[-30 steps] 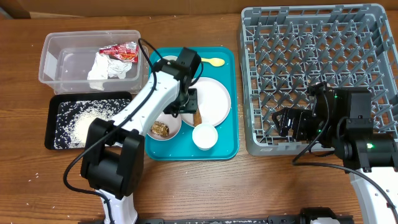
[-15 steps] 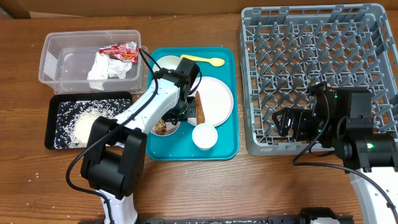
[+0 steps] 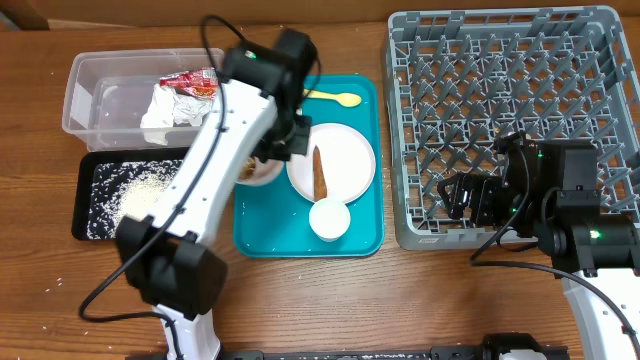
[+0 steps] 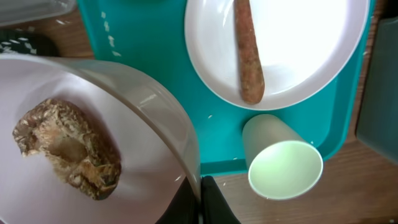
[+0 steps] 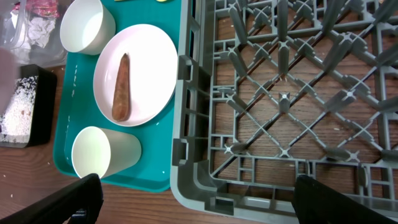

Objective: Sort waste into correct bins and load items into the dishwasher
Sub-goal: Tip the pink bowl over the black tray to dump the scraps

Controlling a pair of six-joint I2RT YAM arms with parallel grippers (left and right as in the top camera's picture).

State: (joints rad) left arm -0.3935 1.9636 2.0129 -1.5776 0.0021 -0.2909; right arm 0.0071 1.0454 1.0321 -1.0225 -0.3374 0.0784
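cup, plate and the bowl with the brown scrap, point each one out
cup [image 4: 285,169]: left wrist view, inside its open mouth
plate [image 3: 352,155]: overhead view, bare white face on its right half
bowl [image 4: 154,117]: left wrist view, outer wall near the rim

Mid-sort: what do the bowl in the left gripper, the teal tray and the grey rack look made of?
White bowl: likely melamine or hard plastic, smooth, with a soft sheen along its rim. Teal tray: probably moulded plastic, semi-gloss, showing small bright glints. Grey dish rack: matte moulded plastic, judging by its ribbed lattice and pegs.
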